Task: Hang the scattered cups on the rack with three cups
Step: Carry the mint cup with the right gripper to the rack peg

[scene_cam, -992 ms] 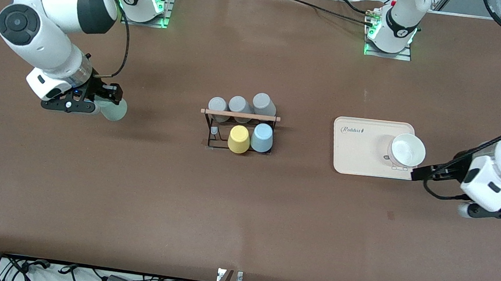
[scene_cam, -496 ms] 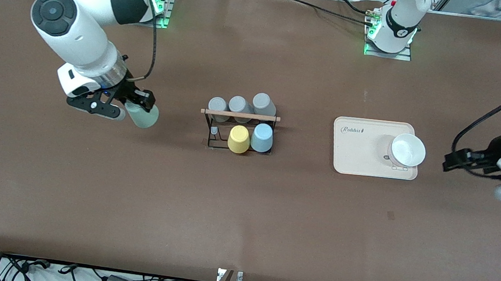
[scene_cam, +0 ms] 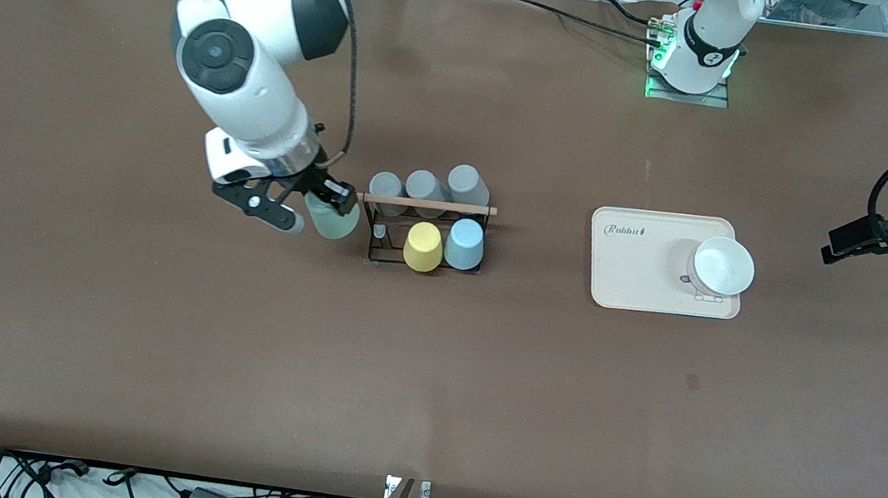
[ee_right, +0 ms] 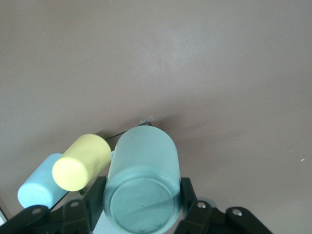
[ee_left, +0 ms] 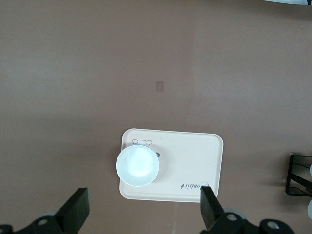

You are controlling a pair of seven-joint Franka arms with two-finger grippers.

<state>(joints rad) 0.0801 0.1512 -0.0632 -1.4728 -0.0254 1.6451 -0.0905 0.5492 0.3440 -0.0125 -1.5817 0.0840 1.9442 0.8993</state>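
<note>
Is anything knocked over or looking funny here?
Nothing stands out. The right gripper holds the green cup upside down beside the rack, as the hung cups sit. The left gripper waits open.

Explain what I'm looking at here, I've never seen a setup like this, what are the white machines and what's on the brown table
These are two white robot arms bolted along one edge of a brown table. One picture looks down from a high camera across from them; the other two come from cameras on each arm's wrist. In the middle stands a small black wire rack with a wooden rod across its top, carrying three grey cups, a yellow cup and a light blue plastic cup. Toward the left arm's end lies a beige rectangular tray with a white bowl on it. The right pincer is shut on a pale sage green plastic cup, beside the rack. The left pincer is open, empty, waiting.
</note>
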